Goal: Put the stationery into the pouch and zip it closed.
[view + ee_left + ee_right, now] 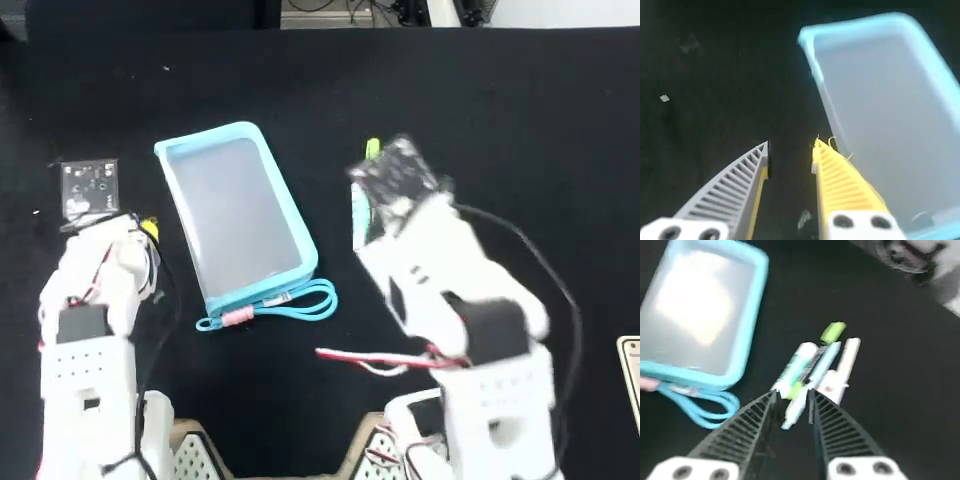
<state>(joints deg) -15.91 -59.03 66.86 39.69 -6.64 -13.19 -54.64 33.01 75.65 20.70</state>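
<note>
Right now our right gripper is partly open, its jaws above the near end of the pens, whose long axis runs straight ahead of it. The pouch lies flat just beside them, seemingly empty. Our left gripper, also open, hovers at the pouch's other side.

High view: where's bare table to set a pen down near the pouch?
Bare: the wide strip between the pouch and the table's far edge, and the area right of the right arm. Also mostly bare: between pouch and pens, and around the strap.
</note>
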